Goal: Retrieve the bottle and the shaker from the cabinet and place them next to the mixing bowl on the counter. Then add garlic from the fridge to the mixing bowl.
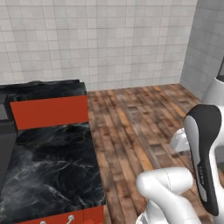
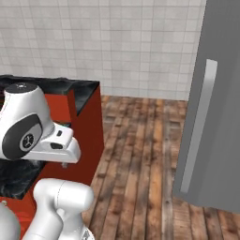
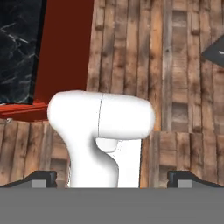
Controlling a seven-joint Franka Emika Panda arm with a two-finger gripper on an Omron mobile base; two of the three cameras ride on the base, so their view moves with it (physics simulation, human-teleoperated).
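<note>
Fingers [image 3: 43,178] stand wide apart and hold nothing, pointing down at the floor in the hand view, so I have a free hand for whatever comes next. Ahead of me is the pale grey tiled wall [image 1: 109,39], and below it the brown plank floor [image 1: 131,122] runs between the two things I care about. On my right stands the tall grey fridge [image 2: 215,117], its door shut. On my left is the black marble-look table [image 1: 52,162] with faint white veining, over red base cabinets [image 1: 50,111]. The stretch of it that I see is bare. The fridge's long pale bar handle [image 2: 199,126] runs upright down the door, near its edge. My guess is that the door will be heavy and stiff on its seal, so I would close on the bar around mid-height and pull in an arc, not straight back. By the task the garlic lies inside, behind that door, so I cannot tell which shelf it is on. I expect it to be light, firm and lumpy with a slippery papery skin. I'd take it across its widest part with a gentle squeeze, so it does not pop out sideways or get crushed.
</note>
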